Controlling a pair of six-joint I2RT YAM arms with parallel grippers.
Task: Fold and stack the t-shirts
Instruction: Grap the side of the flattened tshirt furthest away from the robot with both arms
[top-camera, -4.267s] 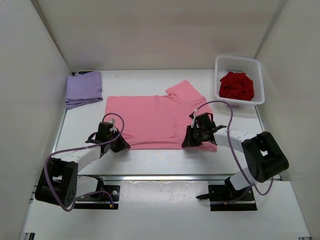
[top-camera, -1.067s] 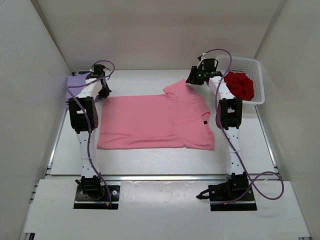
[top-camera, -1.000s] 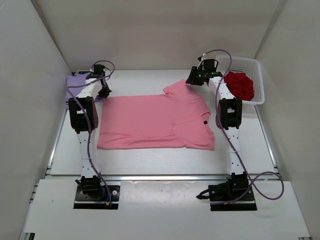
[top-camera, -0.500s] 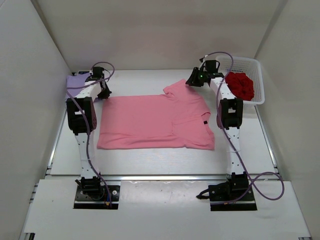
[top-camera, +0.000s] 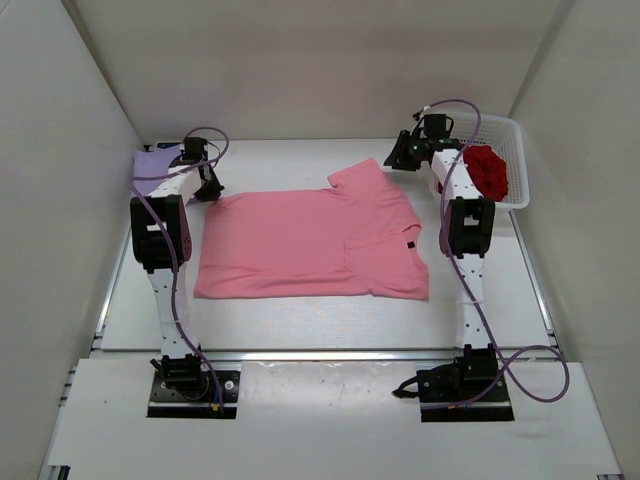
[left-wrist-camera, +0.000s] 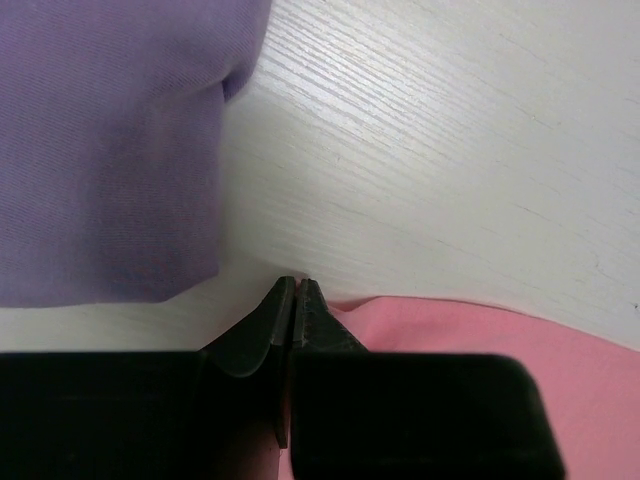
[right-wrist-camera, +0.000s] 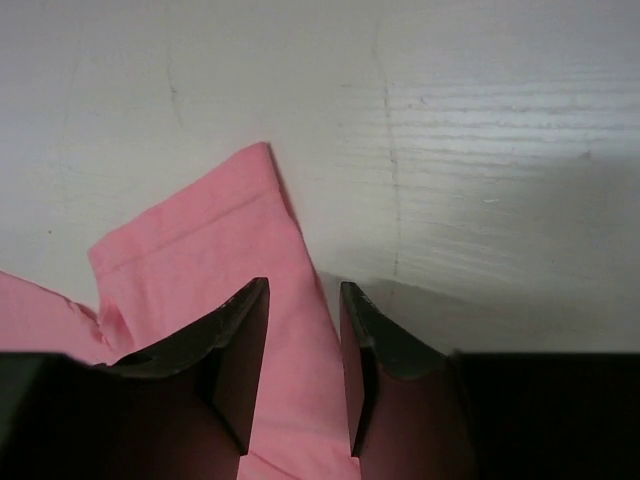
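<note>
Three shirts are shown on a white table (top-camera: 320, 325). The pink shirt (top-camera: 300, 245) is spread flat at the middle of the table, with one short sleeve (right-wrist-camera: 200, 250) sticking out at its far right. The lavender shirt (left-wrist-camera: 110, 150) is laid folded at the far left corner, just beside the pink one and parted from it by a strip of bare table. The dark red shirt (top-camera: 488, 170) is heaped in a white lattice basket (top-camera: 503, 125) at the far right corner. Both arms are stretched out away from their bases toward the far edge. The left gripper (left-wrist-camera: 297, 287) is set at the far left corner of the pink shirt, next to the lavender one, with its jaws pressed together; whether any cloth is pinched between them cannot be told. The right gripper (right-wrist-camera: 304, 287) is placed at the far sleeve, between that shirt and the basket, its jaws parted by a narrow gap through which the sleeve's edge is seen lying on the table; the jaws are not closed on it.
</note>
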